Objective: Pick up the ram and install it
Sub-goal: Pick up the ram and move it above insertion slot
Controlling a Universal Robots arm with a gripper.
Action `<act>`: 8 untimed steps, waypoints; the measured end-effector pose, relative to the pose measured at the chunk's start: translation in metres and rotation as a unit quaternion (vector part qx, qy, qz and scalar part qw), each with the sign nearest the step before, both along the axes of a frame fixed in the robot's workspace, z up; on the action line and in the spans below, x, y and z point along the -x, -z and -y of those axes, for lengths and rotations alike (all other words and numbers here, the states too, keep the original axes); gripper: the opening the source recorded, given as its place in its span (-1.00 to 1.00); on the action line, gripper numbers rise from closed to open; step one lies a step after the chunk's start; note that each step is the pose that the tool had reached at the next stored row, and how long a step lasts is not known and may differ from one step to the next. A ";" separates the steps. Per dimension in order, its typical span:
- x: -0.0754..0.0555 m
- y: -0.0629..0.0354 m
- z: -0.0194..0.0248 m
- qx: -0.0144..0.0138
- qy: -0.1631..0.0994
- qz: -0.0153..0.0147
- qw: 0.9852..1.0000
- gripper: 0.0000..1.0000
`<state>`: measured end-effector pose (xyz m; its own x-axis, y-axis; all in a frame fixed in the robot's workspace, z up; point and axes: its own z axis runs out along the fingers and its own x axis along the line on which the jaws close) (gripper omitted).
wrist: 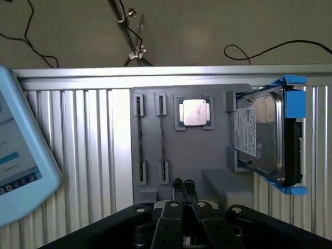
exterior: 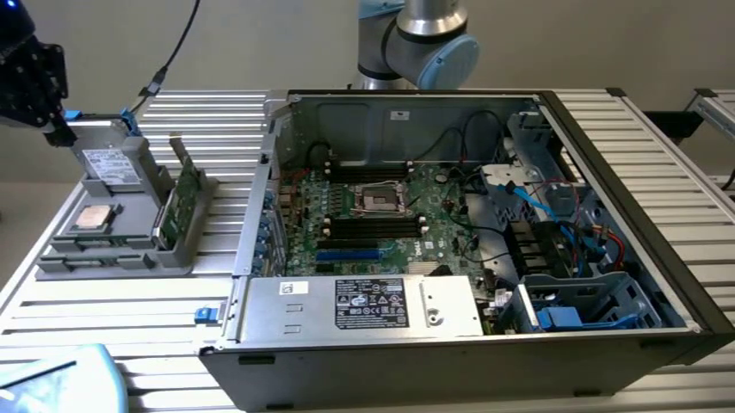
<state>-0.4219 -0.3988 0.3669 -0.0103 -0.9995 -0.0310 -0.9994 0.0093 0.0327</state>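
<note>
Ribbed aluminium tabletop (exterior: 126, 318) carried everything we saw: an open computer case (exterior: 643, 215) with its motherboard (exterior: 391, 215) exposed, and beside it a grey holder (exterior: 115, 254) for loose parts. Our pincer (exterior: 52, 129) hung above the far end of that holder, closed tight and gripping nothing. In the wrist view the two fingertips (wrist: 178, 185) were shut against each other over the grey plastic. Below the pincer and just to one side, a hard drive (exterior: 109, 163) stood in a blue bracket. A processor chip (exterior: 92, 219) lay flat in the holder a little past it. The ram (exterior: 169, 219) stood on edge in a slot of the holder, lower than the pincer and off toward the near end, apart from it and untouched. Next to the ram rose a taller green card (exterior: 189, 181) with a metal bracket. From the wrist view we could not tell which of the thin slots held the ram. A light-blue tablet (wrist: 21, 150) lay well off to one side of the pincer.
</note>
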 end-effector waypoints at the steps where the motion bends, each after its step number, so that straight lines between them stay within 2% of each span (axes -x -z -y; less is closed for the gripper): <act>1: 0.000 0.0001 -0.0001 0.000 -0.009 0.000 1.000 -0.79; 5: 0.000 0.0001 -0.0001 0.000 -0.045 0.000 0.999 -0.79; 8: 0.001 0.0001 -0.0001 0.000 -0.047 0.000 0.999 -0.79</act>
<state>-0.4226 -0.3987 0.3668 0.0843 -0.9960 -0.0308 -0.9958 -0.0853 0.0328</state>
